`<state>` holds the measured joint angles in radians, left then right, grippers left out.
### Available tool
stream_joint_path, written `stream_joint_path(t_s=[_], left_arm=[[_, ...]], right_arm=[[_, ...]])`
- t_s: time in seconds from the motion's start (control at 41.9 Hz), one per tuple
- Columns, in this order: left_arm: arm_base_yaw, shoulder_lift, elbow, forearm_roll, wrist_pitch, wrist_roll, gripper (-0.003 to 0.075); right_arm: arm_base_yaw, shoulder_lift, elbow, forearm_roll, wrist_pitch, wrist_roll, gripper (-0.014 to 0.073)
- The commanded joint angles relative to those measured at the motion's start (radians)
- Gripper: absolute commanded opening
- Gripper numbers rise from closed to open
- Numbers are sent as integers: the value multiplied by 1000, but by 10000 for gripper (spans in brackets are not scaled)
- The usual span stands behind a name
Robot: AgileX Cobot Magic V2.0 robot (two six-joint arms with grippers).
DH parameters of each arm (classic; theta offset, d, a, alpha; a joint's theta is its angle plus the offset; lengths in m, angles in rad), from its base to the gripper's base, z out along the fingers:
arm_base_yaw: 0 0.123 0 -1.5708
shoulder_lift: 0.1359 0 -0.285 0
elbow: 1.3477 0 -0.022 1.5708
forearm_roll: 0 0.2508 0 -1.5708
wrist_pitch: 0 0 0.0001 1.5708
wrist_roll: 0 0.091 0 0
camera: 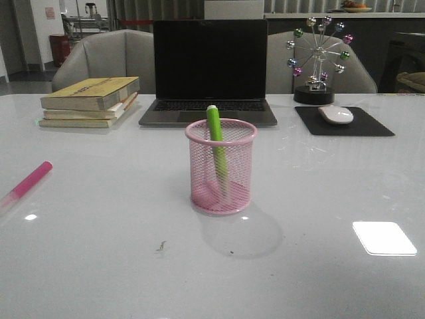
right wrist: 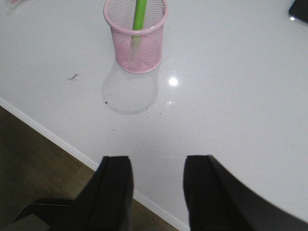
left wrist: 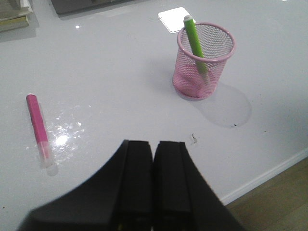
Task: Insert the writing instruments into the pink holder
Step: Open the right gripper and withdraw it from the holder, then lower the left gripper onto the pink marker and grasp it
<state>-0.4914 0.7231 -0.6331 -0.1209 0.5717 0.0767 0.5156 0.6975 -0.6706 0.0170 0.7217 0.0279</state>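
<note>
Pink holder (camera: 221,166) mid-counter, green marker (camera: 215,136) already inside leaning; pink marker (camera: 28,181) flat on the counter well left of holder, pending pickup; left tool (left wrist: 153,159) clenched empty, must open; right tool (right wrist: 157,185) released, empty.

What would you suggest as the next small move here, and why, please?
Probably send the left tool, shut and empty, toward the pink marker and open it: that marker lies flat on the table, while the green marker already stands in the pink holder.
</note>
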Motion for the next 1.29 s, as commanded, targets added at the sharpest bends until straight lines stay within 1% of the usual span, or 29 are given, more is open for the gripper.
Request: stream_joint_path(t_s=[0.0, 0.573, 0.716, 0.74, 0.811, 0.931, 0.978, 1.026, 1.122, 1.265], left_arm=[[-6, 1, -31, -11, -77, 0, 91], [-6, 1, -31, -11, -79, 0, 91], [15, 46, -47, -13, -85, -36, 99], [29, 59, -55, -13, -85, -36, 111], [73, 110, -85, -13, -78, -36, 189], [171, 225, -165, -13, -31, -36, 410], [211, 291, -208, -14, 13, -36, 461], [246, 346, -254, -14, 65, -36, 481], [294, 470, -343, -11, 146, -36, 477], [316, 650, -466, 23, 167, -36, 477]], right_arm=[[-7, -6, -27, -5, -62, 2, 381], [-7, -6, -27, -5, -62, 2, 381], [-7, -6, -27, -5, -62, 2, 381], [-7, -6, -27, -5, -62, 2, 381], [-7, -5, -27, -5, -62, 2, 381], [-7, -5, -27, -5, -62, 2, 381], [-7, -5, -27, -5, -62, 2, 381], [-7, -5, -27, -5, -62, 2, 381], [-7, -5, -27, -5, -62, 2, 381], [-7, -5, -27, -5, -61, 2, 381]])
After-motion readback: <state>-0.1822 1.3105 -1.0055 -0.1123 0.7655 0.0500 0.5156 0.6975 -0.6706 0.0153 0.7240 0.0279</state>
